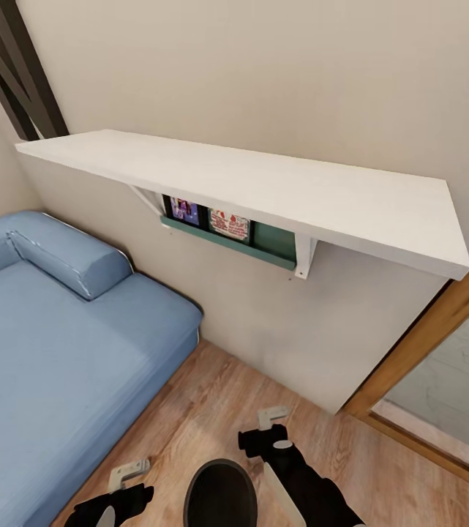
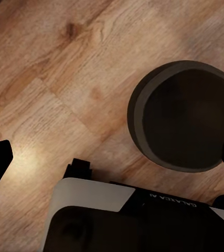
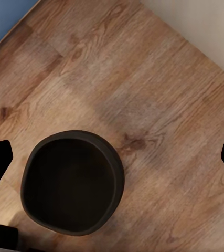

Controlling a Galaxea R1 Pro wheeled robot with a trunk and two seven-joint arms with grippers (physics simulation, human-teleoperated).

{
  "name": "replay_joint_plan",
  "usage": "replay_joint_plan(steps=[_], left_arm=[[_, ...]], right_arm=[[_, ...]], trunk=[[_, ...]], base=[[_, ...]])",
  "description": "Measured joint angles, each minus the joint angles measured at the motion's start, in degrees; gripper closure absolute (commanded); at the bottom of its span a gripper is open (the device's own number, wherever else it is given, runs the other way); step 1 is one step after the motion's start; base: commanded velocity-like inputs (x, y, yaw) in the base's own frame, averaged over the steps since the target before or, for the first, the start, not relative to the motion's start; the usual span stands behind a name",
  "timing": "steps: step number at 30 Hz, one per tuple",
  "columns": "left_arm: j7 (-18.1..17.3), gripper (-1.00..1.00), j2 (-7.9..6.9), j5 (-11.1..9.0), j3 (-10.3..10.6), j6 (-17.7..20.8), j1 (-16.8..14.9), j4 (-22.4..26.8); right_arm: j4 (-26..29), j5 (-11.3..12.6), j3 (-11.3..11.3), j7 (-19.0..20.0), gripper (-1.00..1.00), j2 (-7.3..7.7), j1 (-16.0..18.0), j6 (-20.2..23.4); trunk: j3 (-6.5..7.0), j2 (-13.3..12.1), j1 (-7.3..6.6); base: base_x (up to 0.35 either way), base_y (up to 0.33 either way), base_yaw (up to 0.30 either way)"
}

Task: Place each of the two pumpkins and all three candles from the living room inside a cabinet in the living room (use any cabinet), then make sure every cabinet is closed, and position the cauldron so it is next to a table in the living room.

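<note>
The cauldron (image 1: 219, 494), a small round black pot with a wide mouth, is at the bottom of the head view, just in front of my trunk and between my two arms. My left gripper (image 1: 128, 476) hangs to its left and my right gripper (image 1: 272, 419) to its right and slightly ahead. In the left wrist view the cauldron (image 2: 182, 115) lies off to one side of the open left gripper (image 2: 112, 157). The right gripper (image 3: 112, 157) is open, higher than the cauldron and off to its right. The pumpkins, candles, cabinet and table are out of view.
A white wall shelf (image 1: 263, 190) juts out at chest height ahead, with a teal picture rack (image 1: 227, 230) under it. A blue sofa (image 1: 51, 344) fills the left. A wooden door frame (image 1: 424, 344) stands at the right. Wood floor (image 1: 212, 410) lies between.
</note>
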State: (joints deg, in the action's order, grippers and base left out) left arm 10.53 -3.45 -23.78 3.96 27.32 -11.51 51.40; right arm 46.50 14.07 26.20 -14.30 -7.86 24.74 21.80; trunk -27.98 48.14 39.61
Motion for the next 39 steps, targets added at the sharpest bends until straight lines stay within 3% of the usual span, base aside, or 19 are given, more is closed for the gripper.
replay_joint_plan(steps=[6,29,35,39], left_arm=[[0.0,-1.0,-0.07,-0.4,0.0,0.1,0.0,0.0],[-0.1,-1.0,0.02,0.0,0.0,0.1,-0.1,0.0],[-0.1,-1.0,0.15,0.2,0.0,0.1,-0.1,0.0],[-0.1,-1.0,0.26,0.3,0.1,0.0,-0.1,0.0]], right_arm=[[0.0,0.2,0.2,0.0,-1.0,-0.01,0.0,0.2],[-0.7,0.7,0.3,0.4,-1.0,-0.42,0.0,1.6],[-5.9,0.7,0.2,0.6,-1.0,-1.12,0.4,8.5],[-6.5,0.7,0.2,0.6,-1.0,-1.23,0.5,9.7]], trunk=[[0.0,0.0,0.0],[-4.13,9.2,5.05],[-5.21,11.6,6.37],[-5.93,13.2,7.25]], base=[[0.0,0.0,0.0],[0.0,0.0,0.0],[0.0,0.0,0.0],[0.0,0.0,0.0]])
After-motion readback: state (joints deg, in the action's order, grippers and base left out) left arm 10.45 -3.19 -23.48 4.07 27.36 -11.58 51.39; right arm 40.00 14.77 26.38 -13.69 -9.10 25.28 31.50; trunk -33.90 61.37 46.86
